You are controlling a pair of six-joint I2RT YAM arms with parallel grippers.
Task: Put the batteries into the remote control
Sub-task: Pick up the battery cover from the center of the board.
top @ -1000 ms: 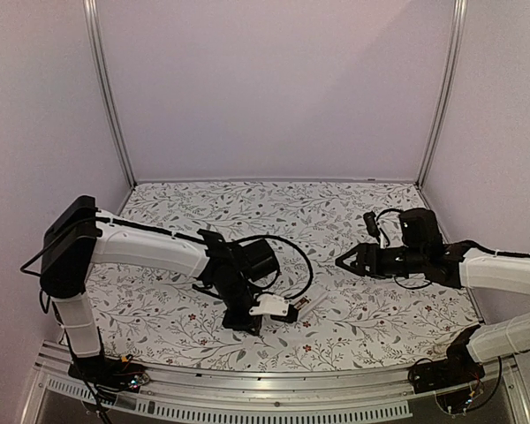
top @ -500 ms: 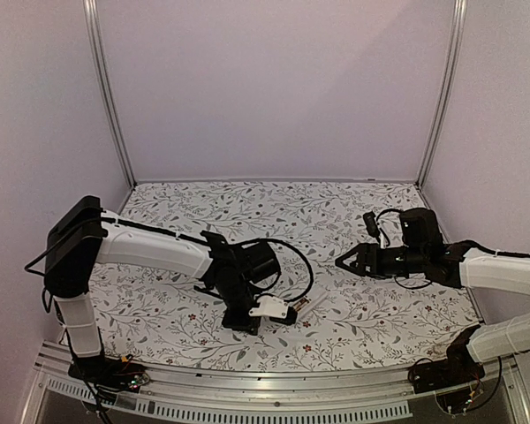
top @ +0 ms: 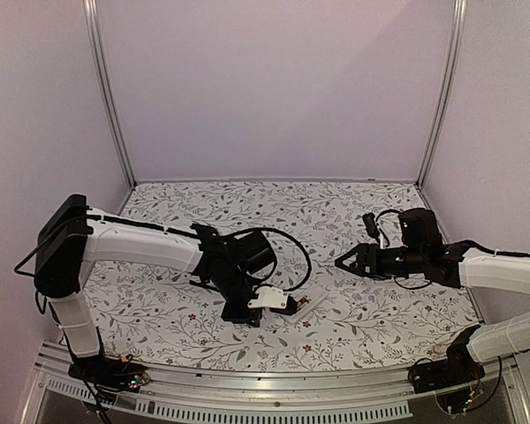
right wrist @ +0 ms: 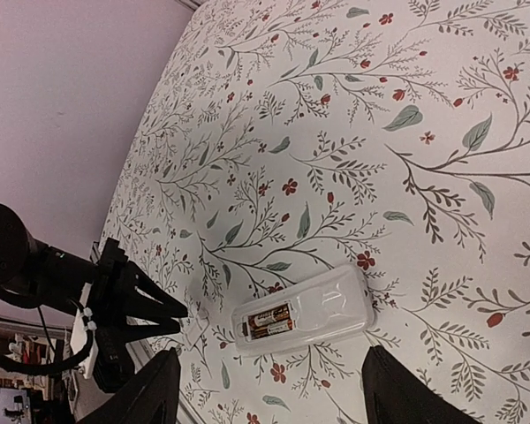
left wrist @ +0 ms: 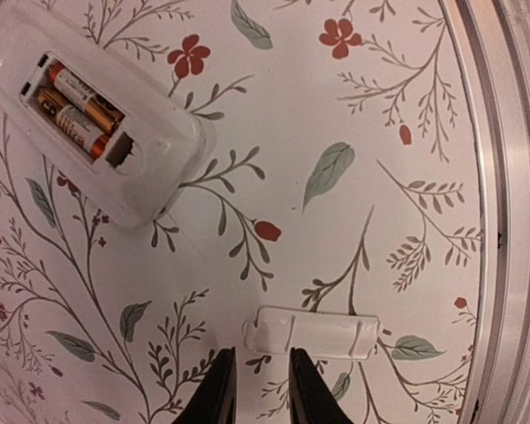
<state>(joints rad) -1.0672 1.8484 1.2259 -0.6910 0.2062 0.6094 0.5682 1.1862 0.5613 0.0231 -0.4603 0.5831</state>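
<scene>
Since a second ago the left arm's shoulder has swung slightly leftward, while the left claw (top: pixel 291 306) has hardly shifted and the right arm and the remote (top: pixel 312 304) lie as before. From above, the left claw hangs low over the flowered cloth (top: pixel 380 212) near the front edge, its tips just beside the remote's left end; the right claw (top: pixel 343 262) floats well apart to the right, pointing left, with nothing in it. Through the left wrist camera the two fingertips stand a narrow gap apart with nothing between them, so that claw is slightly open and empty; just beyond them a small white lid (left wrist: pixel 311 333) lies flat on the cloth, and whether the tips touch it I cannot tell. Farther off, at upper left, the remote lies back up, its recess uncovered, with both batteries (left wrist: pixel 75 110) side by side inside it. A metal rail (left wrist: pixel 503 177) runs down the right edge. Through the right wrist camera the fingers are spread wide at the bottom corners, open and empty, and the remote lies on the cloth beyond them, batteries showing at its left end, with the left claw just left of it
</scene>
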